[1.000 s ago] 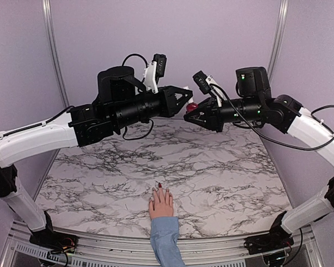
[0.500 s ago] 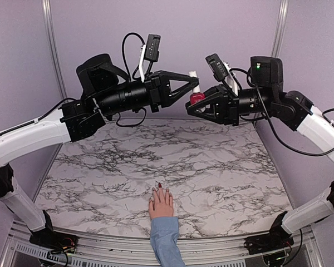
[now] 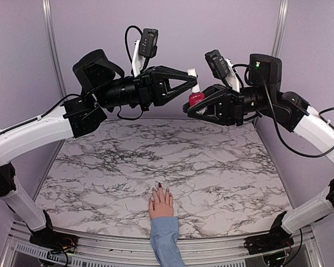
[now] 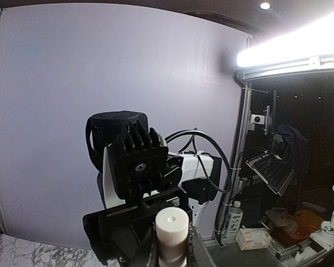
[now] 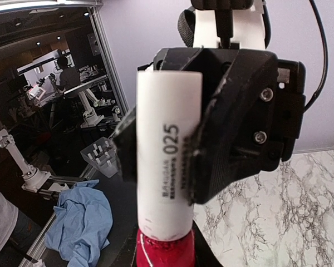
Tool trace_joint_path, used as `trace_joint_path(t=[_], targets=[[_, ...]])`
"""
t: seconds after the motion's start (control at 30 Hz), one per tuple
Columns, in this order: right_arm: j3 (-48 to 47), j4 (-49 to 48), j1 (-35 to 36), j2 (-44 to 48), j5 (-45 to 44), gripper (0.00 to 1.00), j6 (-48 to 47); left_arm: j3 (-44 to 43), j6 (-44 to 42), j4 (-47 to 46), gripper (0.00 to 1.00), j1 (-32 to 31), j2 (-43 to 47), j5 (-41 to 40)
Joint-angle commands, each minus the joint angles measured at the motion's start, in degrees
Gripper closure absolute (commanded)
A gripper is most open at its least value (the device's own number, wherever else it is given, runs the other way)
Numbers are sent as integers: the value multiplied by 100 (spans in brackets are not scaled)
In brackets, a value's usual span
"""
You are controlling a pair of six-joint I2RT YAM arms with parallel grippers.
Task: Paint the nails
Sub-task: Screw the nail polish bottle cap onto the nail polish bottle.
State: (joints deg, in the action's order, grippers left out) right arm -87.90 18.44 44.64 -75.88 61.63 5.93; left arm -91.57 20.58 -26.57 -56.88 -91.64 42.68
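Marble tabletop, lilac walls: left end effector clamps white cap, right end effector clamps red bottle.

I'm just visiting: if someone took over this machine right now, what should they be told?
Left gripper: shut on the white cap.
Right gripper: shut on the polish bottle, high over the far table.
The cap sits on the bottle.
The hand lies flat at the near edge. Of the nails, one looks dark red; the rest are too small to judge.
Left: uncap, paint.

One bottle, one hand (blue-sleeved)
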Motion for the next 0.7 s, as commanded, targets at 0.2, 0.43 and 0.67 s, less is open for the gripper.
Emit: trace_joint_path(t=[0.2, 0.43, 0.67], targets=[[-7, -315, 1, 248, -1062, 100, -527, 481, -157, 706, 75, 160, 439, -1174], [116, 170, 1, 193, -2707, 100, -738, 756, -130, 714, 60, 147, 833, -2489], [208, 513, 1, 63, -4430, 100, -735, 904, -164, 1068, 56, -137, 903, -3942]])
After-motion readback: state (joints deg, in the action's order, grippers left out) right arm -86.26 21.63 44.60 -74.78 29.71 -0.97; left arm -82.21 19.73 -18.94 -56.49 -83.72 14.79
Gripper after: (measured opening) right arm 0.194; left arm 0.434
